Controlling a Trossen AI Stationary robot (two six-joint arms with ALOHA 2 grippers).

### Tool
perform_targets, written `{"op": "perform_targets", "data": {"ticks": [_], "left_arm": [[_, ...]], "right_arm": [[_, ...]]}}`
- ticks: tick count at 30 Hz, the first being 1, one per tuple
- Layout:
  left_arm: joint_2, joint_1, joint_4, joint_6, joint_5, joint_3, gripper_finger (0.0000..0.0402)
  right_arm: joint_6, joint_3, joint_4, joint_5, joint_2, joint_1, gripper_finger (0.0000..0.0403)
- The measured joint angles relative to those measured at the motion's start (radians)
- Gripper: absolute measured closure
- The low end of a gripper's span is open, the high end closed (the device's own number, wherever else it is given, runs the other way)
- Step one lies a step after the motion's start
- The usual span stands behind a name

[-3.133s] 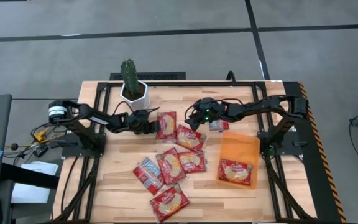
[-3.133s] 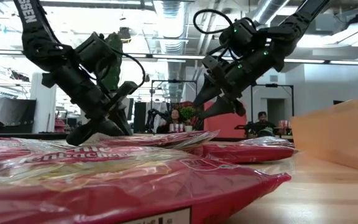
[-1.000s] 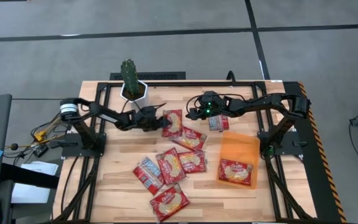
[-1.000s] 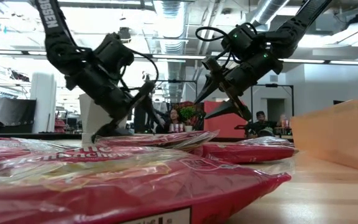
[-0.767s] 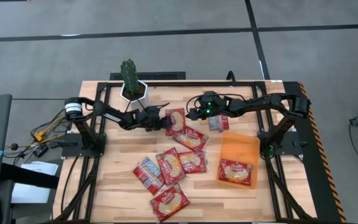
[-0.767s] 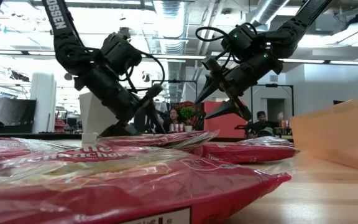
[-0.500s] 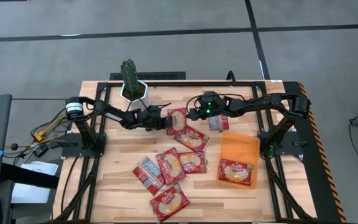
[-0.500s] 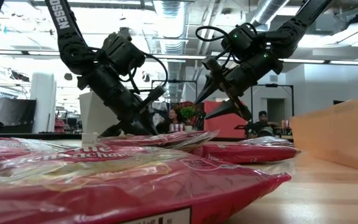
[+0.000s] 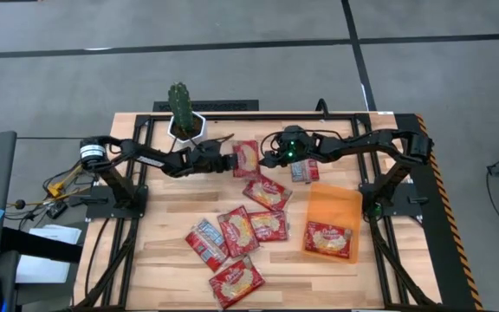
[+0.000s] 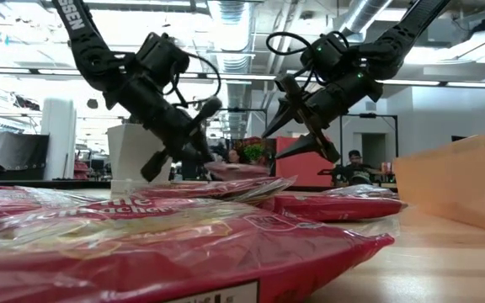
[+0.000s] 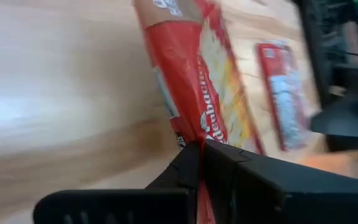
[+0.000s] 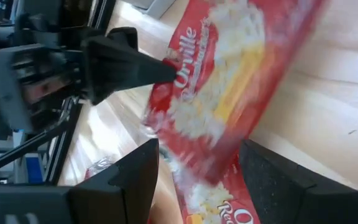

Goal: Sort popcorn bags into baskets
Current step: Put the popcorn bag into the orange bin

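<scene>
My left gripper (image 9: 230, 160) is shut on a red popcorn bag (image 9: 247, 158) with a cream-yellow picture, near the table's far middle. My right gripper (image 9: 269, 159) hangs open just right of that bag; its fingers stand on either side of the bag's right edge (image 12: 222, 93) without touching. Another bag (image 9: 301, 171) lies under the right arm. Several more bags (image 9: 236, 230) lie flat on the table's middle. The orange tray (image 9: 334, 204) sits at the right with one bag (image 9: 329, 238) flat inside. My left gripper pinches the bag's long left edge (image 11: 199, 134) between its two shut fingers, coming level from the table's left, across the bag's length. The bag reaches out past the fingertips toward the right gripper, roughly level and lifted off the bags below (image 10: 238, 171).
A white hexagonal pot with a cactus (image 9: 184, 121) stands near the far edge, just behind the left arm. One bag (image 9: 265, 191) lies right below the held one. Bare wood (image 9: 163, 251) shows at the near left. People sit in the room beyond the table.
My left gripper has moved right, then toward the far edge and up, carrying the bag with it. The bag has come up off the pile and now hangs in front of the open right gripper, which has kept still.
</scene>
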State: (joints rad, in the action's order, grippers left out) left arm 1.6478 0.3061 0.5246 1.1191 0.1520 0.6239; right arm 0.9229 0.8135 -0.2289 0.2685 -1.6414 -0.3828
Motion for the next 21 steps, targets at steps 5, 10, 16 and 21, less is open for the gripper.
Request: {"op": "perform_targets", "data": {"ticks": [5, 10, 16, 21], "left_arm": [[-0.052, 0.001, 0.013, -0.001, 0.013, 0.002, 0.0401], [-0.090, 0.001, 0.015, 0.000, 0.025, 0.002, 0.0401], [-0.106, 0.000, 0.012, 0.000, 0.055, 0.003, 0.0401], [-0.108, 0.000, 0.004, 0.000, 0.055, 0.003, 0.0401]], "right_arm": [[0.017, 0.000, -0.039, 0.001, 0.000, 0.000, 0.0158], [0.036, 0.000, -0.058, 0.002, 0.000, -0.008, 0.0158], [0.080, 0.000, -0.038, -0.009, 0.000, -0.013, 0.0158], [0.085, 0.000, -0.015, -0.037, 0.000, -0.014, 0.0158]]}}
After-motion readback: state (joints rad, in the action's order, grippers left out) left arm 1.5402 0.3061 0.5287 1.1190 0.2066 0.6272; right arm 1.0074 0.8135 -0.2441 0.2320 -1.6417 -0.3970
